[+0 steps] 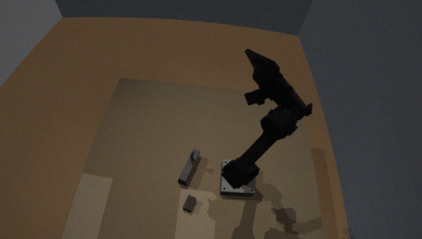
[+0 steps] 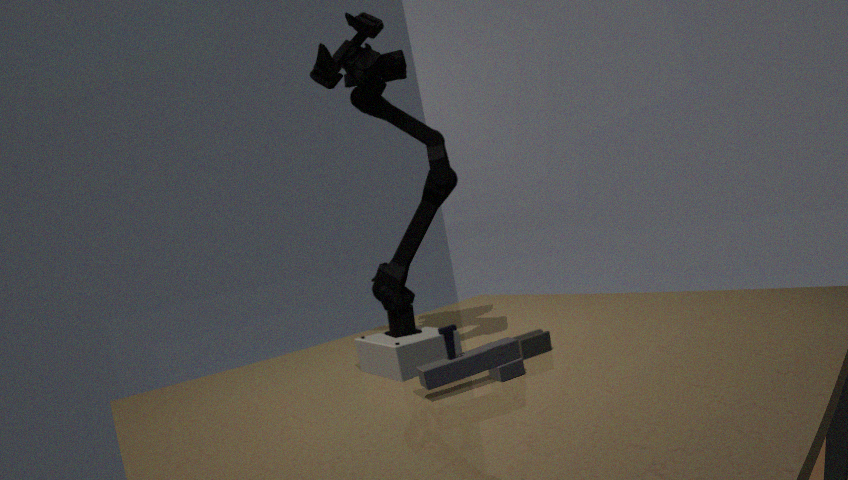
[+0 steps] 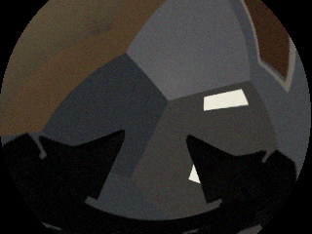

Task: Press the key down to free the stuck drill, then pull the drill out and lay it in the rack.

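Observation:
A long grey block lies beside the white robot base, with a smaller grey block under one end in the exterior view. A dark blue T-shaped piece stands up from it near its left end in that view. I cannot tell whether this piece is the key or the drill. A short grey block with a ridged top, apparently the rack, lies past the other end. My gripper is open and empty, high above and well away from them.
The white robot base stands close beside the long block. The arm rises from it and casts dark shadows. Grey walls stand behind and beside the surface. The wrist view shows mainly walls and bright patches.

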Controlling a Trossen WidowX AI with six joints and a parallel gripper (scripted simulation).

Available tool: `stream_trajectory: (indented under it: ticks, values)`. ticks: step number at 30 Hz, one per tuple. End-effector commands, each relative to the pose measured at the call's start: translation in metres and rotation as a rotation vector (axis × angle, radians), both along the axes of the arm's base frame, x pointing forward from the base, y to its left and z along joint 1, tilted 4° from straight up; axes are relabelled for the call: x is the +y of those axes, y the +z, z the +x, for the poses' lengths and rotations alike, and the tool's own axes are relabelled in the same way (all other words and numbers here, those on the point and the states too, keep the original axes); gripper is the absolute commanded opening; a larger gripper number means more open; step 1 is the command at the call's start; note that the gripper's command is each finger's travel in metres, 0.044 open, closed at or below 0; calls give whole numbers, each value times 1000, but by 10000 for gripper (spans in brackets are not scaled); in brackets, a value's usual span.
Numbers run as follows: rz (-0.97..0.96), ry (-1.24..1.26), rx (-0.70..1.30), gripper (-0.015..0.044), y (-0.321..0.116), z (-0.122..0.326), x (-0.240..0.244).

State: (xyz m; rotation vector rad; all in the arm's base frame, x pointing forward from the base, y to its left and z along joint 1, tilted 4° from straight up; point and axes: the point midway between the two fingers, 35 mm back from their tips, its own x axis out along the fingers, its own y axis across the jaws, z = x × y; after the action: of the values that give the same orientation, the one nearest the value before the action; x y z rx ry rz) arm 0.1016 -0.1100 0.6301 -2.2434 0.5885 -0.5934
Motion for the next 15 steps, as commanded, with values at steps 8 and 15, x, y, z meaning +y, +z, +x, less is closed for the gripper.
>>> stream_trajectory:
  ticks: [8, 15]
  values:
    - [0, 0, 0, 190, 0, 0, 0]
    - [170, 167, -192, 6, -2, -4, -18]
